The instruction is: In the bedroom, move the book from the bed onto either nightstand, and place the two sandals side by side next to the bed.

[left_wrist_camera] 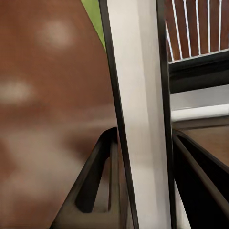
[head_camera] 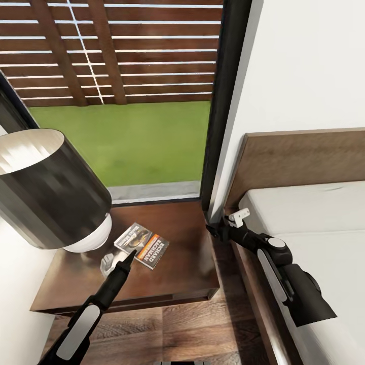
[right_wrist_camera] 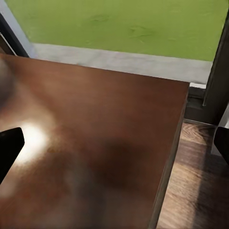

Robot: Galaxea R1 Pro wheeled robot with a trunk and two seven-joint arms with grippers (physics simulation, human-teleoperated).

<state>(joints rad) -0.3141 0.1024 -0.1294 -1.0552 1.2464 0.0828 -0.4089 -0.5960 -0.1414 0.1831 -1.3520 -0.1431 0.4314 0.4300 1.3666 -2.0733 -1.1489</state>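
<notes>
Beside the book (head_camera: 141, 245), a lamp (head_camera: 50, 195) on the nightstand (head_camera: 187, 263).

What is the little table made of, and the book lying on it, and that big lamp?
The nightstand looks like dark brown wood with a smooth, slightly shiny finish: grain lines and soft glare show on top. The book seems a thin paper paperback with a printed, glossy-looking cover. The lamp has a dark shade, perhaps fabric or metal, over a white base that looks like glass or ceramic.

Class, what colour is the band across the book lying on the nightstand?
Orange-red, with white lettering on the book; the head view shows it best.
</notes>
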